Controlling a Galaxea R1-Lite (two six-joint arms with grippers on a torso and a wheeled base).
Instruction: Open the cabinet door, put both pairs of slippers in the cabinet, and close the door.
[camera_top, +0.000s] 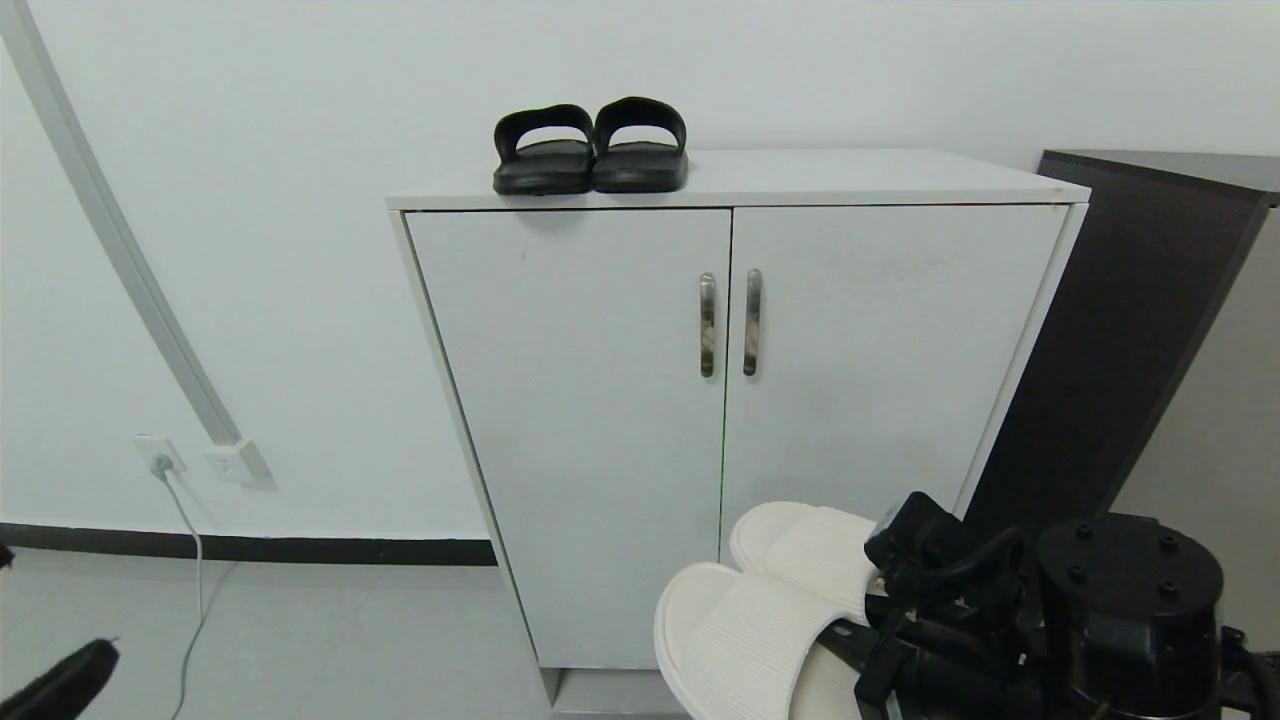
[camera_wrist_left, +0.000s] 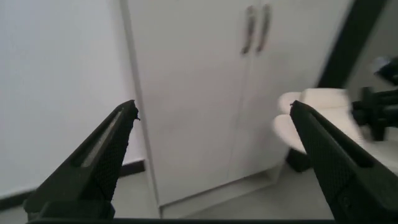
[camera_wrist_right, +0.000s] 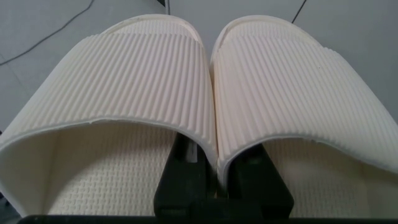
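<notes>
White slippers (camera_wrist_right: 137, 81) clamped in my right tool (camera_wrist_right: 214, 186), low before the cabinet (camera_top: 570, 430) | my left tool (camera_wrist_left: 212, 109) spread apart, empty | doors shut, black slippers (camera_top: 590, 150) on top | risk: the right door, swinging out, may strike my held pair.

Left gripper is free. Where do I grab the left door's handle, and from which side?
Grip the left door's handle at mid-bar, coming straight from the front, one finger on each side: it is a slim upright bar. The right door's handle stands close beside it, so the gap is tight.
</notes>
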